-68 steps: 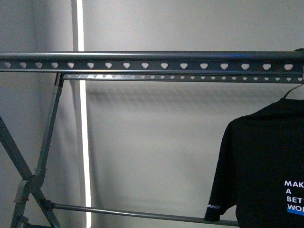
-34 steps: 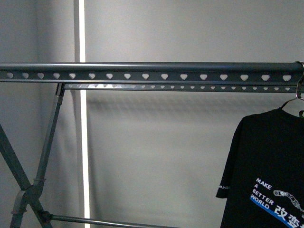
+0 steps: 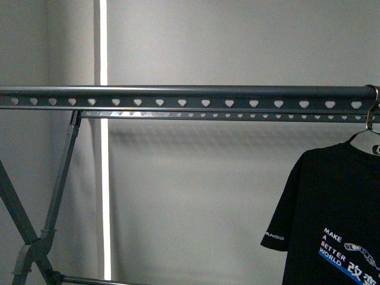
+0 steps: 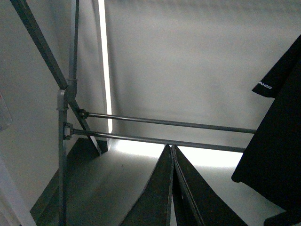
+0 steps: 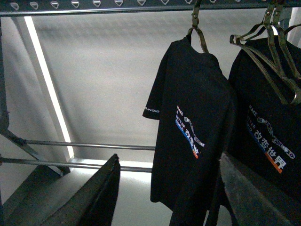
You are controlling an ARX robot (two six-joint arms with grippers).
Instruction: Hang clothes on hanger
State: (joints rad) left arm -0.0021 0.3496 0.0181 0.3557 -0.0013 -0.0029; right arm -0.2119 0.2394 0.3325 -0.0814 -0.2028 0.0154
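While the right gripper (image 5: 169,197) is standing spread wide and empty, the left gripper (image 4: 171,188) pinched closed, the T-shirt (image 5: 188,122) just beyond is hanging from the rack (image 5: 94,4); backing away seems next.

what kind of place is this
Probably an indoor laundry-drying corner or test room: a large grey metal drying rack with heart-shaped holes, black printed T-shirts hung on wire hangers, and a plain pale wall.
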